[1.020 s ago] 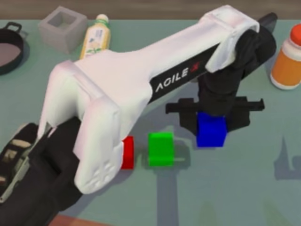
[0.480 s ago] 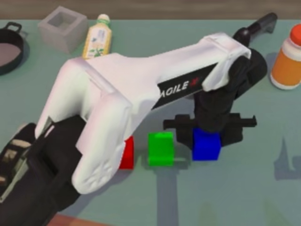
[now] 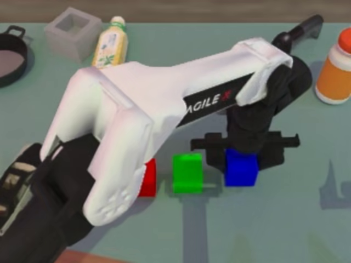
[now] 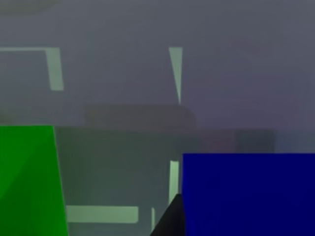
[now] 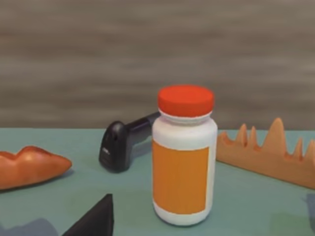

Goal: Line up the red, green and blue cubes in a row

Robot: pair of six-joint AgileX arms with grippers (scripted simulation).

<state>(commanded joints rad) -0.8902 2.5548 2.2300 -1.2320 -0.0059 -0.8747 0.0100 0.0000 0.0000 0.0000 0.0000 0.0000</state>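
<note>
Between left gripper (image 3: 239,156) jaws: blue cube (image 3: 240,168), clenched low so it lands beside green cube (image 3: 187,172), red cube (image 3: 147,178) beyond; right arm parked, jaws unclear

Three cubes: red (image 3: 148,178), green (image 3: 187,172), blue (image 3: 240,168); two bottles (image 3: 111,44); one grey block (image 3: 73,32)

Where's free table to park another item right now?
Bare strip along the near edge, below the green cube and blue cube, out to the right. Crowded: far edge, with grey block, bottle, orange-labelled jar; left gripper over the cubes.
</note>
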